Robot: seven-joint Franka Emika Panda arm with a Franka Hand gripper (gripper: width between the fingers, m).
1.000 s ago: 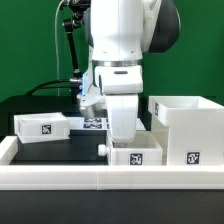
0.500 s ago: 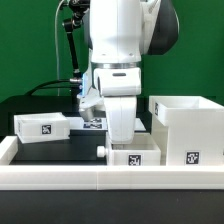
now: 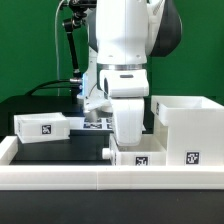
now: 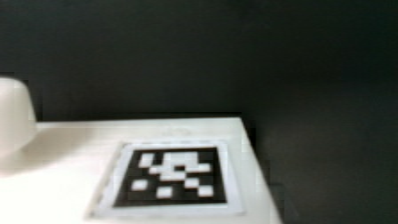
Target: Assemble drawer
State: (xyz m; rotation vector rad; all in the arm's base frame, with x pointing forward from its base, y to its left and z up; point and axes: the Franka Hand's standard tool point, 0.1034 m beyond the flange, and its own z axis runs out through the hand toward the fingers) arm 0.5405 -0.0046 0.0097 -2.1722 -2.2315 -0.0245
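The drawer's parts show in the exterior view. The large white shell (image 3: 188,125) stands at the right, its tag facing front. One small tray box (image 3: 42,127) lies at the left. The other tray box (image 3: 140,158) sits at front centre against the shell's left side, its knob (image 3: 106,152) pointing left. My gripper (image 3: 128,143) reaches straight down into this tray, with its fingertips hidden behind the tray's wall, and the tray moves with it. The wrist view shows only a close, blurred white tagged face (image 4: 173,178) on the black table.
A low white rail (image 3: 60,175) edges the black table along the front and left. The marker board (image 3: 96,124) lies flat behind the arm, between the left tray and my hand. A black stand with cables rises at the back left.
My gripper and the centre tray box have shifted a little to the exterior view's right, toward the shell. The left tray has not moved, but the shell has shifted slightly.
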